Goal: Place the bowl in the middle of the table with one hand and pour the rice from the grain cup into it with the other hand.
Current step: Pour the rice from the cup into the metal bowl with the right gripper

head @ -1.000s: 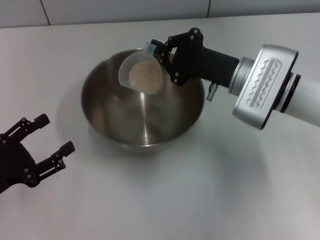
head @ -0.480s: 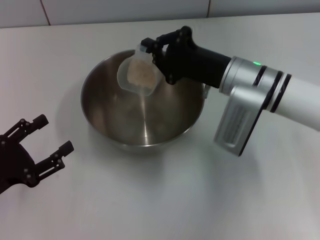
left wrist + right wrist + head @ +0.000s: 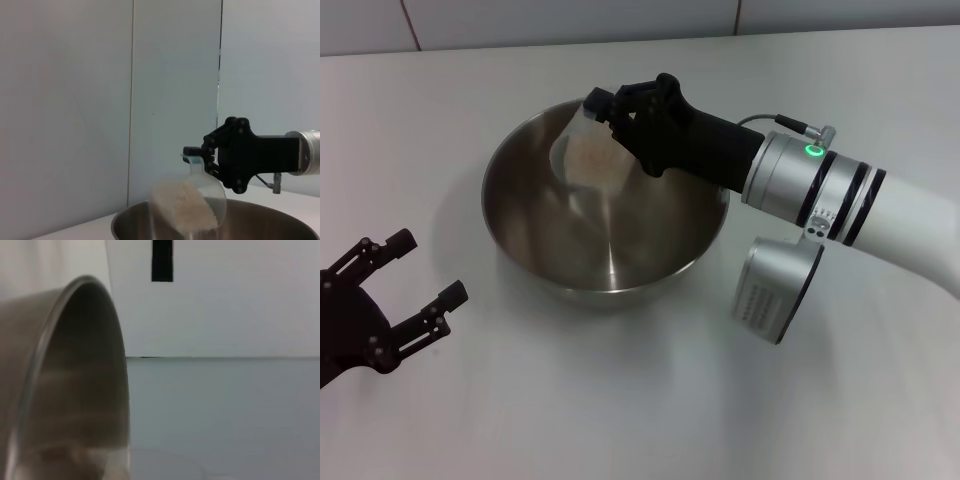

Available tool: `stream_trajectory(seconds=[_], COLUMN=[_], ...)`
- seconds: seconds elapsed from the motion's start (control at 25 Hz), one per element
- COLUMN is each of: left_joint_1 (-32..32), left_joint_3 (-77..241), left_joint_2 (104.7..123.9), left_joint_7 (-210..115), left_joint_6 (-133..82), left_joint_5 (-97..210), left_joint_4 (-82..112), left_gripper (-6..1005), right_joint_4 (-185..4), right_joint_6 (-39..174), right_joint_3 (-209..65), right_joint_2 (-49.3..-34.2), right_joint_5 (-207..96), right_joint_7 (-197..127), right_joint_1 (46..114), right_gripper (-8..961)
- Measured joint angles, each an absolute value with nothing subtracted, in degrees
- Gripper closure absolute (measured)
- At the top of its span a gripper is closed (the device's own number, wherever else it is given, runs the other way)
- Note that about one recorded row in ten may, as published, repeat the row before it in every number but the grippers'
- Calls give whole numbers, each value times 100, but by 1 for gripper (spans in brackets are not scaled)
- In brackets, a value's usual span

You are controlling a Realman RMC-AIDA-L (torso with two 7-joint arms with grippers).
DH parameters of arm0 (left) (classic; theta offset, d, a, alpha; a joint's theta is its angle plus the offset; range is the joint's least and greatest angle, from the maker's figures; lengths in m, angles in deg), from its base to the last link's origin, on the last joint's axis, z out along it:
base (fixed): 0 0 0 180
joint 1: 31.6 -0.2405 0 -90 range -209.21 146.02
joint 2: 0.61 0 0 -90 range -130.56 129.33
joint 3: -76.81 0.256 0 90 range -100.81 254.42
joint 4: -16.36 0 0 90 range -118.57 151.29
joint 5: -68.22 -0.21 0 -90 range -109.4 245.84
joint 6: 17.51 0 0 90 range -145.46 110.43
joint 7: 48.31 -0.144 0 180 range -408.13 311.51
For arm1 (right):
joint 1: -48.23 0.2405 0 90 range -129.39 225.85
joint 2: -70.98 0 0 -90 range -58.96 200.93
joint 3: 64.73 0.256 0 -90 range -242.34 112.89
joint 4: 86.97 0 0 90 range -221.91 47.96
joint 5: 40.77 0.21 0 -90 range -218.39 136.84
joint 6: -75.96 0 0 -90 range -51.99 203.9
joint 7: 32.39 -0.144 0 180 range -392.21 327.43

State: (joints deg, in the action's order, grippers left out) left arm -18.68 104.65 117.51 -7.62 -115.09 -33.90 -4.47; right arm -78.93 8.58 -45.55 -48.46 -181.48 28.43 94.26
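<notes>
With the bowl (image 3: 605,215) sitting mid-table (image 3: 620,400), I'm tipping the cup (image 3: 588,150), clamped in my right gripper (image 3: 620,110), rice (image 3: 187,210) starting to spill over (left gripper (image 3: 405,290) idling, fingers spread).

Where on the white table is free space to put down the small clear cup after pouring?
Bare white table lies in front of the steel mixing bowl, between the open left gripper and the right arm. Crowded: over the bowl, where the right gripper tilts the clear plastic grain cup.
</notes>
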Motion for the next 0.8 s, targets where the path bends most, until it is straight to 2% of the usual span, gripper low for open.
stream_trajectory(seconds=[0.8], left_joint_1=[-1859], left_joint_3=[10467], left_joint_2=[11751], left_joint_7=[-762], left_joint_6=[-11470], left_joint_5=[-3391], left_joint_4=[-447], left_gripper=[166], right_joint_4=[-7626], right_joint_6=[732], right_joint_3=[-4569], right_joint_2=[-4860], right_joint_5=[-18228], right_joint_7=[5755], right_joint_1=[9246], right_gripper=[953])
